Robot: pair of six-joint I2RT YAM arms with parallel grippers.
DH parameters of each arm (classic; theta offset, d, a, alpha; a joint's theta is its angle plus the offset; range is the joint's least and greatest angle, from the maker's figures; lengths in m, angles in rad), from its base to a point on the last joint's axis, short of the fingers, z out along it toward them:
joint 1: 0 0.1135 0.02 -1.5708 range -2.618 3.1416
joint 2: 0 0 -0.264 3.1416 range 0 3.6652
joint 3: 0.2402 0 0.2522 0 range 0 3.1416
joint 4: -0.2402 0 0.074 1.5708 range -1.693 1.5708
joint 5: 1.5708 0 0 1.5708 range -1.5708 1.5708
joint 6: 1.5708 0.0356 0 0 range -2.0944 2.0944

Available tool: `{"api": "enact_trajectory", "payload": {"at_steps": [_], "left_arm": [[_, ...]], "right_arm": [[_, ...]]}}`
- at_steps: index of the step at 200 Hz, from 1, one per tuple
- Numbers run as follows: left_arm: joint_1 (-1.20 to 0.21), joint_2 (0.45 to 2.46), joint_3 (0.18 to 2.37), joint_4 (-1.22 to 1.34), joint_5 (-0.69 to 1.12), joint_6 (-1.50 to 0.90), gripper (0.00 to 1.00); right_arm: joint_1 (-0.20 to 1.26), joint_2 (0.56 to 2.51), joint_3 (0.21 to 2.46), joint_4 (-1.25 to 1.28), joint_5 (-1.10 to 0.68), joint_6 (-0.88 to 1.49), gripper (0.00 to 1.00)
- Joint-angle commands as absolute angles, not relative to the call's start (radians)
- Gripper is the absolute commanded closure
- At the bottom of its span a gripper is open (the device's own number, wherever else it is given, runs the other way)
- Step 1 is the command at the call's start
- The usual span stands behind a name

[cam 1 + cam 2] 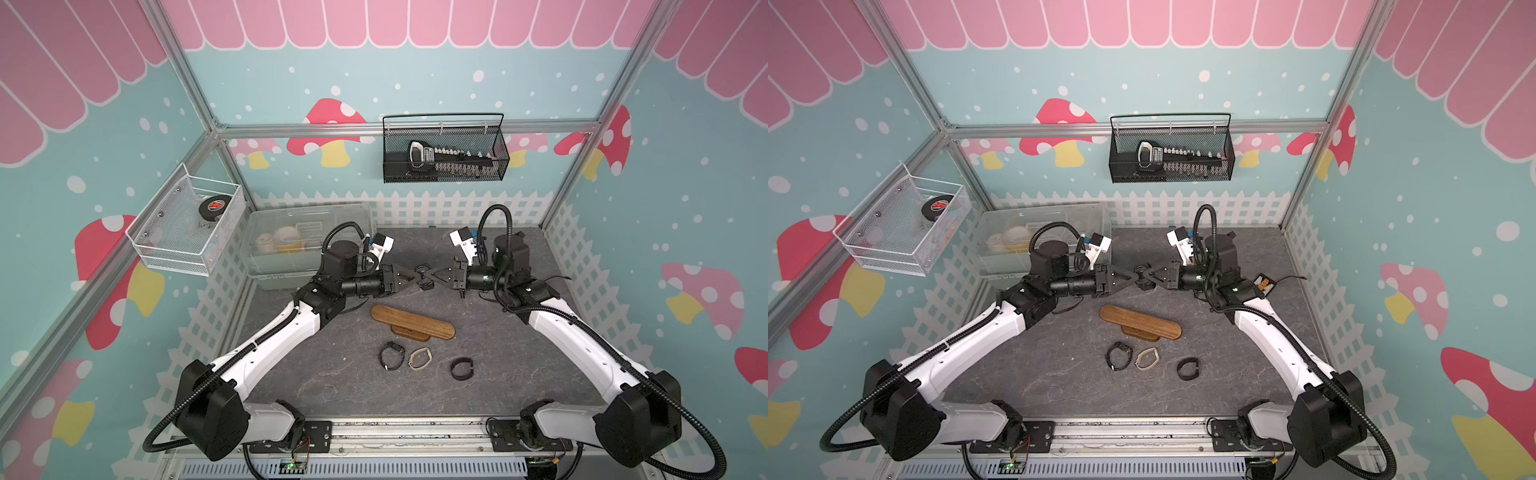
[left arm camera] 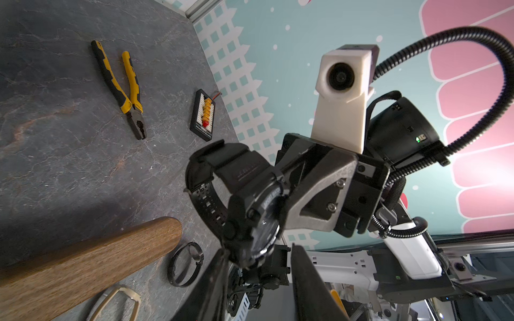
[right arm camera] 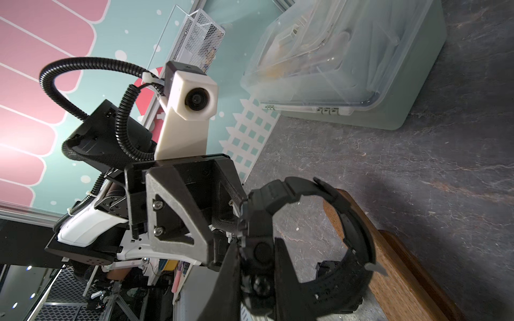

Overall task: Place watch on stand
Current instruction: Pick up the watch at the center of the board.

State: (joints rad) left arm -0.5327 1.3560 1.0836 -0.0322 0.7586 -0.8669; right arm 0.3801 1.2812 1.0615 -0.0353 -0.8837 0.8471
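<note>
- Chunky black plastic wristwatch [image 2: 258,211]: thick round case with side buttons and a perforated strap curled into a loop. It is held in the air between both arms, above the dark grey stone-patterned tabletop [image 1: 316,374].
- Right gripper [image 3: 257,247]: jaws clamped on the case.
- Left gripper [image 2: 257,250]: jaws flank the case, partly closed; whether they pinch it cannot be told.
- Long brown wooden bar stand [image 1: 411,322], rounded ends, small base: rests on the tabletop, nearer the front than the wristwatch and apart from it.

Stand [image 1: 412,322] top free; three bands [image 1: 397,348] nearby
</note>
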Motion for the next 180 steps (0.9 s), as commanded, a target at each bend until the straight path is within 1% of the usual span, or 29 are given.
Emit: {"api": "enact_trajectory", "payload": {"at_steps": [1, 22, 32, 45, 69, 104, 133, 149, 153, 180], "left_arm": [[-0.551, 1.376, 1.129, 0.025, 0.792, -0.892, 0.66], [-0.554, 1.39, 1.148, 0.021, 0.794, -0.888, 0.69], [-0.557, 1.395, 1.158, 0.021, 0.795, -0.888, 0.73], [-0.559, 1.398, 1.166, 0.022, 0.79, -0.888, 0.76], [-0.565, 1.399, 1.178, 0.013, 0.774, -0.886, 0.76], [-0.571, 1.402, 1.196, -0.023, 0.762, -0.863, 0.73], [-0.574, 1.4, 1.203, -0.011, 0.765, -0.87, 0.74], [-0.577, 1.399, 1.211, -0.009, 0.769, -0.874, 0.75], [-0.578, 1.398, 1.213, -0.009, 0.768, -0.874, 0.77], [-0.578, 1.388, 1.227, -0.025, 0.751, -0.867, 0.99]], "right_arm": [[0.387, 1.254, 1.044, 0.062, -0.93, 0.901, 1.0], [0.387, 1.254, 1.024, 0.112, -0.962, 0.936, 1.0], [0.387, 1.256, 1.015, 0.127, -0.963, 0.949, 1.0], [0.387, 1.259, 1.004, 0.148, -0.965, 0.965, 1.0], [0.387, 1.265, 0.984, 0.203, -0.978, 1.007, 1.0], [0.387, 1.263, 0.979, 0.23, -0.986, 1.038, 1.0], [0.387, 1.263, 0.979, 0.232, -0.991, 1.046, 1.0], [0.387, 1.264, 0.974, 0.232, -0.987, 1.05, 1.0], [0.387, 1.264, 0.973, 0.233, -0.987, 1.051, 1.0], [0.387, 1.26, 0.97, 0.232, -0.986, 1.053, 1.0]]}}
